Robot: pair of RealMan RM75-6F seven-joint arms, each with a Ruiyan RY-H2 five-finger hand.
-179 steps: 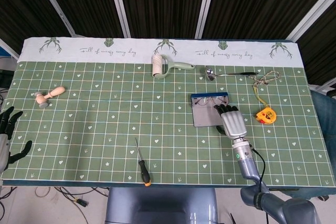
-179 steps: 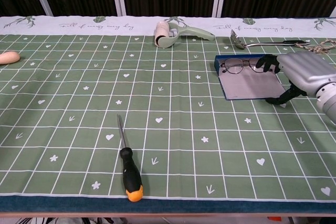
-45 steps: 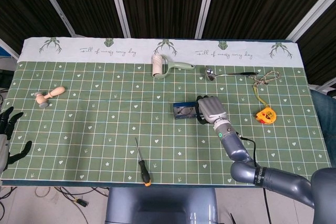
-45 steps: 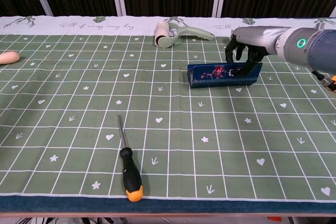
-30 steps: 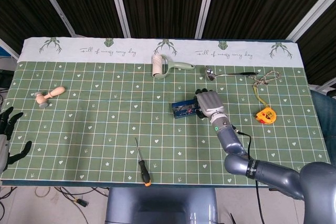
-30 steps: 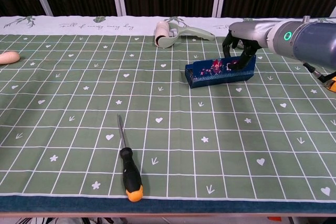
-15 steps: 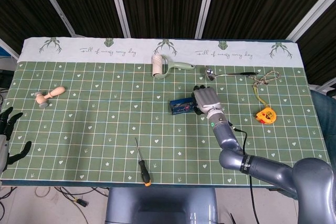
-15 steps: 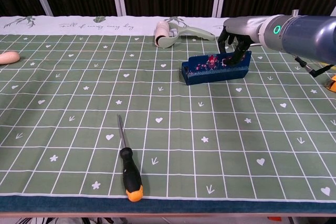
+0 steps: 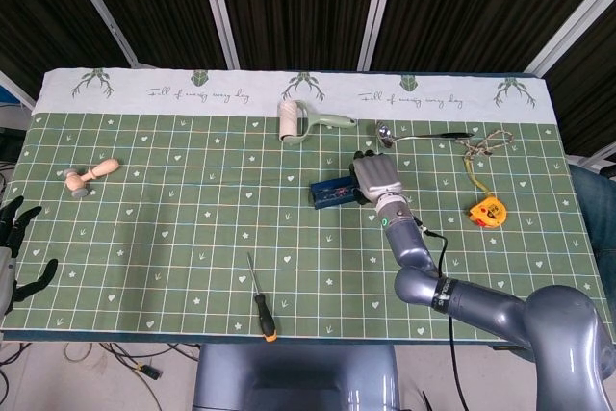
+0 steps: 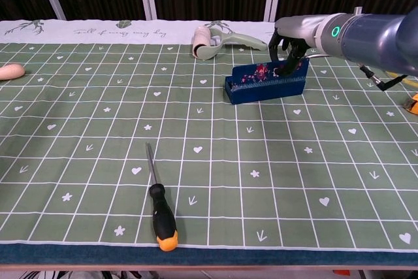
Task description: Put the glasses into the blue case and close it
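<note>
My right hand at right end of blue case, fingers curled over its top edge, gripping it. One case, centre-right of table, flat on its base with lid raised; glasses not visible. My left hand at far-left table edge, fingers spread, holding nothing. One screwdriver near front. One lint roller, one ladle at far side. One tape measure right.

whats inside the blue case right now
The blue case has its lid up and the right hand on its top edge. The lid's red floral outside shows; the glasses cannot be seen inside from either view.
</note>
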